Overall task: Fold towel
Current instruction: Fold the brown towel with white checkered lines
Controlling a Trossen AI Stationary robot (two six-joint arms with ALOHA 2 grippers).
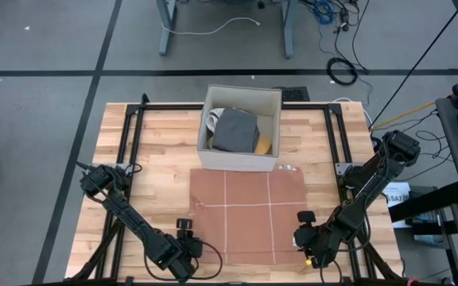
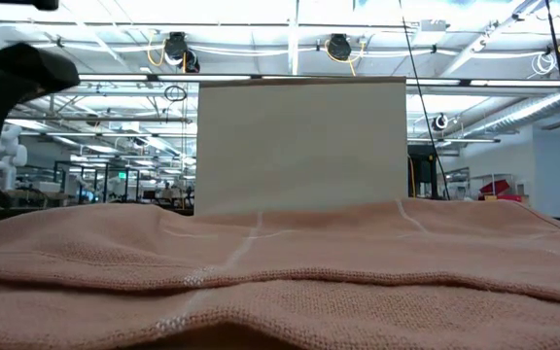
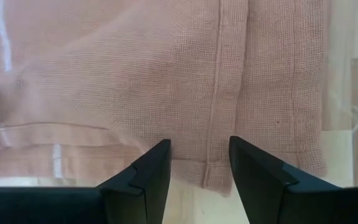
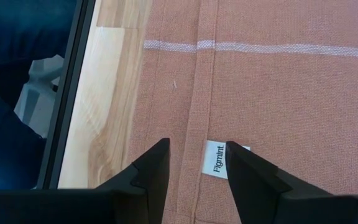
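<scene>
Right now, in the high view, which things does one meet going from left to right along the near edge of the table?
Left gripper, open, at the towel's corner → pink towel, spread flat → right gripper, open, at the towel's other near corner.

Salmon-pink towel (image 1: 249, 214), white grid stripes; cream box (image 1: 242, 127).

The high view looks straight down; the low view looks level across the pale wooden tabletop (image 1: 157, 151); both wrist views look closely down on the pink woven towel (image 1: 249, 214).
</scene>
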